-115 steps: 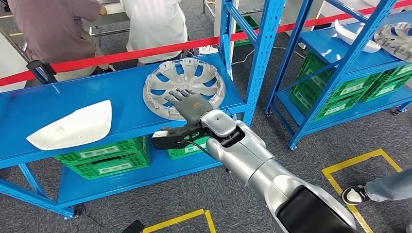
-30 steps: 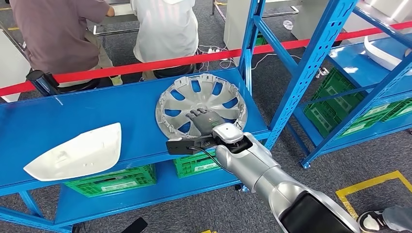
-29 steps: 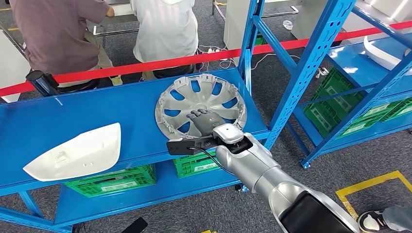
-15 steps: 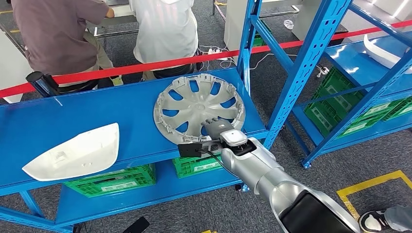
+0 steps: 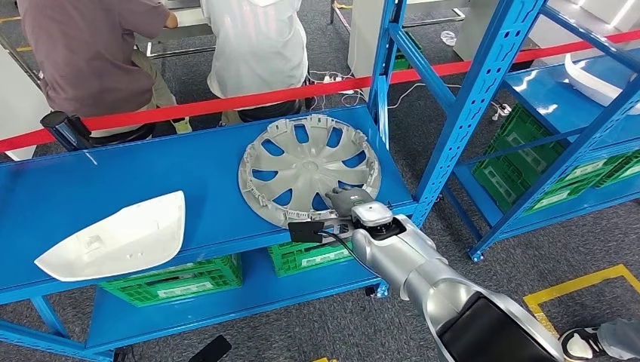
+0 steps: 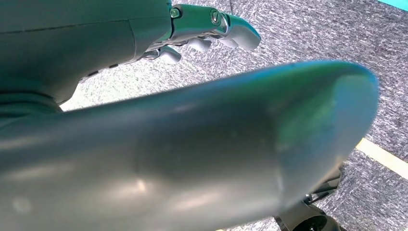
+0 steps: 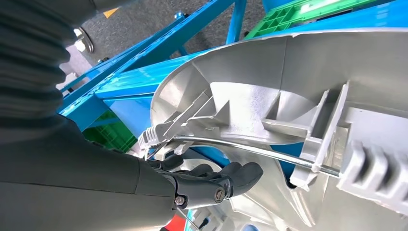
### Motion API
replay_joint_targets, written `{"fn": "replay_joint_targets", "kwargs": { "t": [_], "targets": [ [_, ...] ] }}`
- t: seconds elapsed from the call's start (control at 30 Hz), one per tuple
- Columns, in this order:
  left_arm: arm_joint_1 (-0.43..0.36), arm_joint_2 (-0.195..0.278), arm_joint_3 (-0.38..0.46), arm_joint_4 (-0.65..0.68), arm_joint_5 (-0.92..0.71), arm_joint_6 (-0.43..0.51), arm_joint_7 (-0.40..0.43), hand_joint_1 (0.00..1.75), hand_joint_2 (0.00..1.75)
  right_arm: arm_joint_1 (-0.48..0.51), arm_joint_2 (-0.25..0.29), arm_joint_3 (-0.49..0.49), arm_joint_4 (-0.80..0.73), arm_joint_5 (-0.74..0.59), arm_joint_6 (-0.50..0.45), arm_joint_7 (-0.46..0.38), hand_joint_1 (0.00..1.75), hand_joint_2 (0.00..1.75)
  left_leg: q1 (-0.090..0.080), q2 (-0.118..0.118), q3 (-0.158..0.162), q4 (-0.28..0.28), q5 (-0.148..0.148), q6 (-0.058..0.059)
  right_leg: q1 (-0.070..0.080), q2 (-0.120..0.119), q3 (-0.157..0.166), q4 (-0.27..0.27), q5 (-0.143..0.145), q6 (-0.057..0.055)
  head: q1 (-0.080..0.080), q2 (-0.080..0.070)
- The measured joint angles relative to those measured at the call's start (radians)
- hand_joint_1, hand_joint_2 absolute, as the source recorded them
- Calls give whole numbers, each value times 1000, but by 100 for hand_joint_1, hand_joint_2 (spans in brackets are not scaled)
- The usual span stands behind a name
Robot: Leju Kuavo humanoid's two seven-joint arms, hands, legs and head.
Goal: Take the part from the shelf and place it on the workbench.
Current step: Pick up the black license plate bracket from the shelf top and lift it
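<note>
A silver hubcap (image 5: 302, 162) lies with its ribbed inner side up on the blue shelf (image 5: 151, 173), at the right end. My right hand (image 5: 349, 202) is at its near rim. In the right wrist view the dark fingers (image 7: 211, 185) curl over that rim, under the wire ring and clips of the hubcap (image 7: 298, 96); the thumb is hidden. A white curved cover (image 5: 117, 237) lies at the shelf's left end. My left hand (image 6: 192, 144) hangs over grey floor, holding nothing, its fingers (image 6: 211, 21) loosely bent.
A blue upright (image 5: 381, 83) stands just right of the hubcap. Green crates (image 5: 173, 283) sit on the lower shelf. A red tape (image 5: 226, 98) runs behind, with two people (image 5: 83, 53) beyond it. A second blue rack (image 5: 558, 98) is at the right. A person's shoe (image 5: 577, 343) is at lower right.
My right hand slid back from the hubcap's centre to its near rim and curled its fingers there. The hubcap hardly moved.
</note>
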Motion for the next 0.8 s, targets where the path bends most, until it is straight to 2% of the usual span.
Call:
{"fn": "replay_joint_targets", "kwargs": {
  "t": [0.07, 0.1, 0.2, 0.23, 0.8],
  "targets": [
    [1, 0, 4, 0, 1, 1, -2, 0, 0, -1, 0, 0, 2, -2, 1, 0, 0, 175, 0, 0, 0, 0, 0, 0, 0, 0, 0, 0, 0, 0, 0, 0],
    [1, 0, 6, 0, 1, 2, -2, 0, 0, -2, 0, 0, 4, -3, 2, 0, 29, 175, 0, 0, 0, 0, 0, 0, 0, 0, 0, 0, 0, 0, 0, 0],
    [2, 0, 13, 0, 2, 3, -3, 0, 0, -4, 0, 0, 6, -4, 3, 0, 160, 175, 0, 0, 0, 0, 0, 0, 0, 0, 0, 1, 0, 0, 0, 0],
    [2, 0, 15, 0, 2, 3, -4, 0, 0, -5, 0, -1, 7, -5, 4, 0, 175, 175, 0, 0, 0, 0, 0, 0, 0, 0, 0, 1, 0, 0, 0, 0],
    [2, 0, 16, 0, -4, 3, -13, 0, 0, -17, 2, -10, 13, -15, -1, 6, 175, 175, 0, 0, 1, 0, 0, -1, 0, 0, 0, 1, -1, -1, 0, 0]
  ]
}}
